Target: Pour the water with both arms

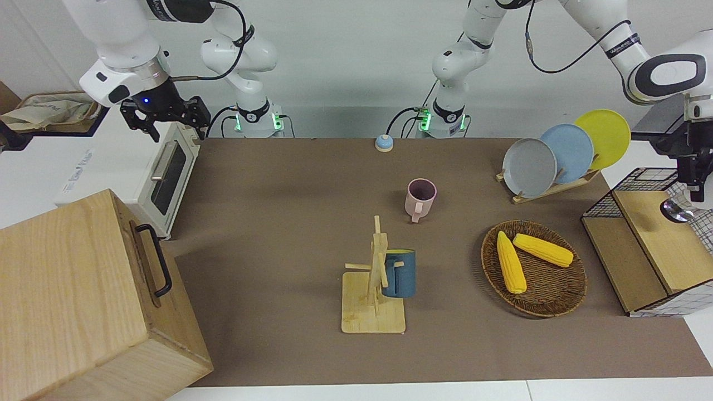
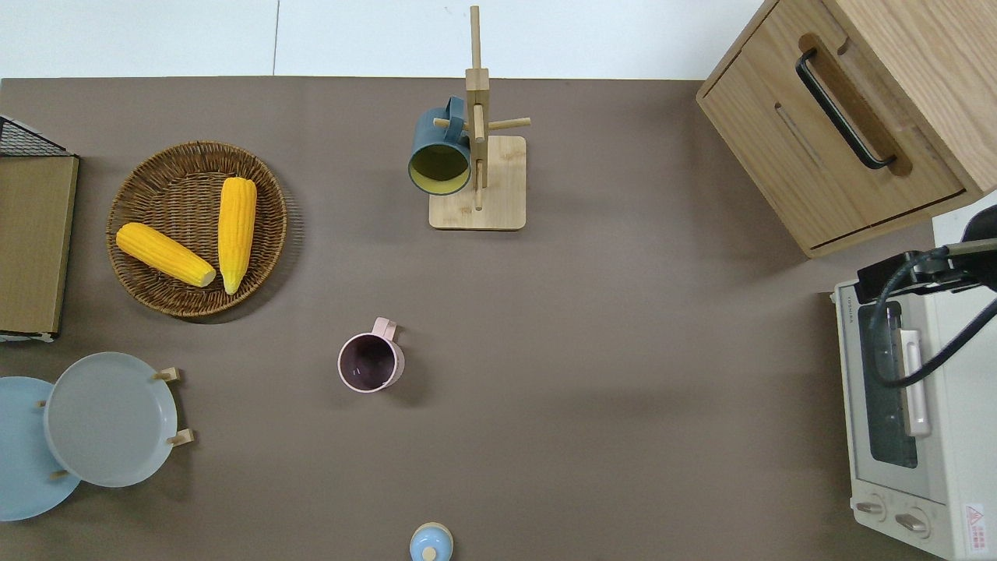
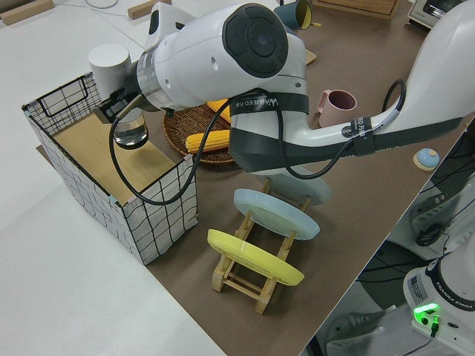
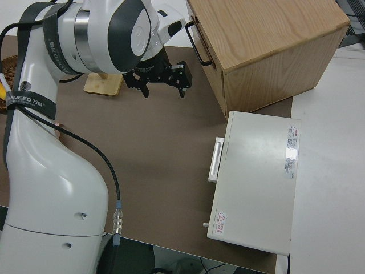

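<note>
Brown table [image 2: 623, 327] with pink mug [image 2: 371, 363].

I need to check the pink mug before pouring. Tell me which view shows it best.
The overhead view: the pink mug stands upright, unobstructed, its whole interior showing. The front view shows its side and handle. The left side view shows it small, near the arm. The right side view misses it.

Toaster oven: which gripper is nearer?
Right. The right gripper, fingers open, hangs at the toaster oven, about over its top. The left gripper is at the table's opposite end, over the wire basket, holding a white cylinder with a shiny end.
</note>
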